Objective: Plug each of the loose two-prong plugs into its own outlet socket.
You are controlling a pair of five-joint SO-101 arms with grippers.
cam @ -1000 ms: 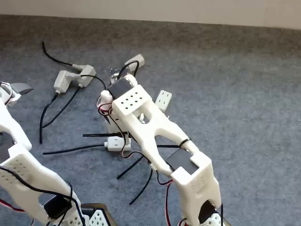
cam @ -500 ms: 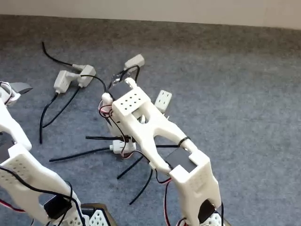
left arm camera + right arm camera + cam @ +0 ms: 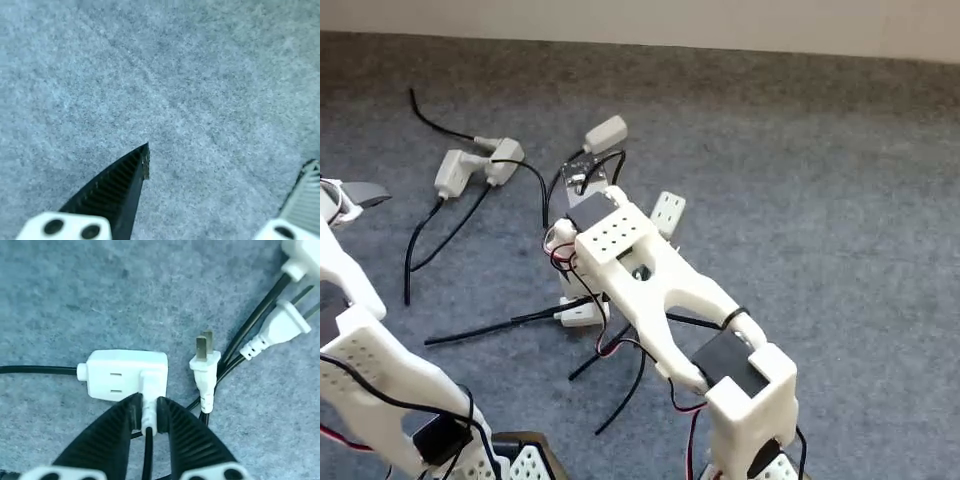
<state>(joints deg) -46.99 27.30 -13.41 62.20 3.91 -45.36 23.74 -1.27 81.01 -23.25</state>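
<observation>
Your right gripper [image 3: 148, 405] is closed narrow on a white two-prong plug [image 3: 150, 390]. The plug's body presses against a white rectangular outlet block [image 3: 117, 371], and its prongs are hidden. The block lies near the middle of the grey carpeted counter [image 3: 840, 180]. Just beside it a second white plug [image 3: 204, 371] lies loose with bare prongs, resting against black cords [image 3: 250, 322]. Toward the far left corner, another white outlet-and-plug pair [image 3: 475, 165] sits touching. Your left gripper [image 3: 227, 160] hangs wide open over bare counter by the left edge.
</observation>
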